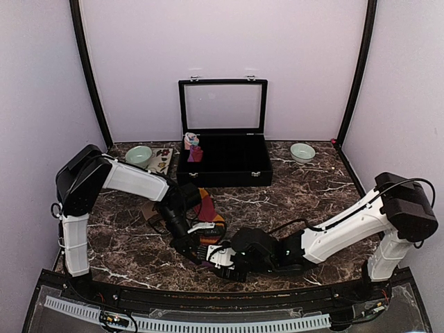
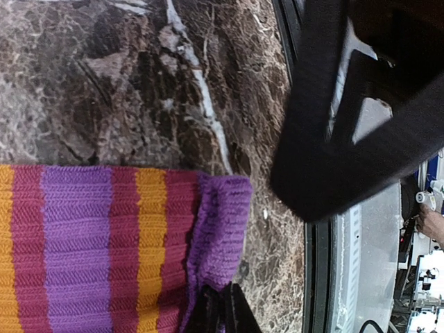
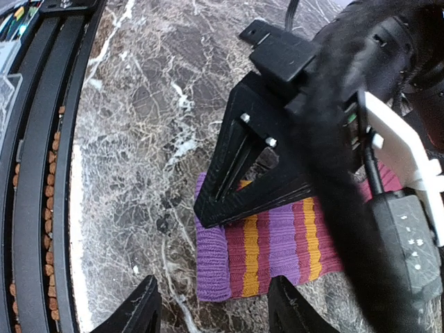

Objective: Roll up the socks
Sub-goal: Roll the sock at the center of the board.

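Observation:
The red-maroon sock [image 1: 208, 208] lies flat on the marble, its purple-orange striped cuff [image 3: 277, 243] toward the table's front edge. My left gripper [image 2: 225, 309] is shut on the purple cuff edge [image 2: 222, 222]. In the right wrist view its black fingers [image 3: 236, 194] pinch the far side of that cuff. My right gripper [image 3: 215, 316] is open, its two fingertips either side of the cuff's near end, apart from the fabric. In the top view my left gripper [image 1: 206, 254] and my right gripper [image 1: 222, 268] meet over the cuff. A tan-brown piece [image 1: 148, 209] shows under the left arm.
An open black compartment box [image 1: 229, 177] stands at the back, a pink and light-blue bundle [image 1: 191, 141] in its left corner. A green bowl [image 1: 139, 154] and a plate [image 1: 164, 161] sit back left, another bowl [image 1: 302, 151] back right. The table's front rail [image 3: 35, 173] is close.

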Available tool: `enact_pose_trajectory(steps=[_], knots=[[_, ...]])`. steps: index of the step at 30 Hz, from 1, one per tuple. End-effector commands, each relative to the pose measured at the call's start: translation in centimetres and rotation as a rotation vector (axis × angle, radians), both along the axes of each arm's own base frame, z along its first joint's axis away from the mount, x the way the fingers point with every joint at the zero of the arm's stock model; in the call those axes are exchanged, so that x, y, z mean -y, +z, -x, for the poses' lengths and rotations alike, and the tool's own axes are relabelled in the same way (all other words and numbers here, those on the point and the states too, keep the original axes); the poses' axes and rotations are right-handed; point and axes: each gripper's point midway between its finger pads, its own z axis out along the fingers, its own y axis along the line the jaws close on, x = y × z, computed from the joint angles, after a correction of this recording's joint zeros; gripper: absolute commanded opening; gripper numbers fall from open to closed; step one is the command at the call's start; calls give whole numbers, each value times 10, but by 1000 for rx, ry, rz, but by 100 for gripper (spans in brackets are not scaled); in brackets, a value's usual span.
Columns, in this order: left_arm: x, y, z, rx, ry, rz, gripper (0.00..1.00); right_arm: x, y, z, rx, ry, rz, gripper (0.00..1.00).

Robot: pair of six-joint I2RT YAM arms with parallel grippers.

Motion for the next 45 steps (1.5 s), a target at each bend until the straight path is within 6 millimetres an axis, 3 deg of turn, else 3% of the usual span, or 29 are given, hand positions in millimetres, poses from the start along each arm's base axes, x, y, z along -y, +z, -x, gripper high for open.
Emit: enact_pose_trajectory(steps=[1,6,14,25,30,36,41,45], knots=[[-10,-5,8,-49,-19,-40,6,-17,1,8,12,64,-24,52],[-9,-8,3,-47,-15,-48,6,-22,-15,11,5,91,6,51],[-11,-9,1,-53,-5,-56,6,-24,-25,0,9,50,9,44],[-13,-12,-4,-24,-5,-73,7,-26,-46,1,-57,37,48,9],[-14,-9,-11,52,5,-75,20,-8,-56,-1,-146,-11,54,3],[-28,-1,-22,222,29,-78,60,12,-70,3,-310,-48,43,1],[-42,8,-33,399,69,-46,63,16,-71,10,-442,-51,3,0],[-50,12,-33,487,70,-15,64,17,-84,7,-533,-97,46,0]])
